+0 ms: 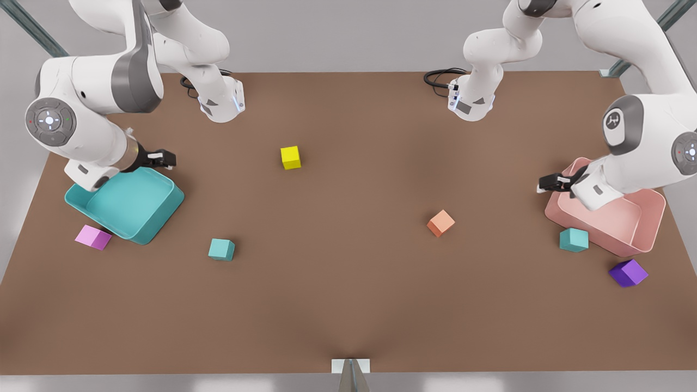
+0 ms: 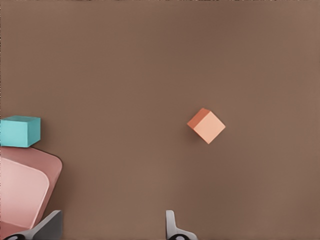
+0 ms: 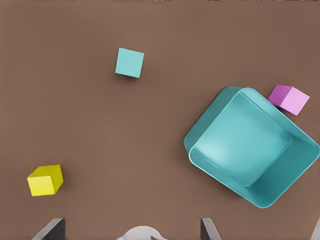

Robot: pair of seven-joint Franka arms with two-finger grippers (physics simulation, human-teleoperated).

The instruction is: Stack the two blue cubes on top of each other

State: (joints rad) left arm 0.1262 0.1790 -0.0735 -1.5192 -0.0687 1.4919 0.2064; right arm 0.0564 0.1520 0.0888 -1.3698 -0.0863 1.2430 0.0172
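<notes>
While both grippers hang spread and empty, nothing's stacked.
Left gripper over the pink tray should descend squarely on the near teal cube; right gripper waits, other teal cube far off.

teal cube one | lower left of the front view, flat on the table, alone | teal cube two | lower right, upright, unstacked
</notes>
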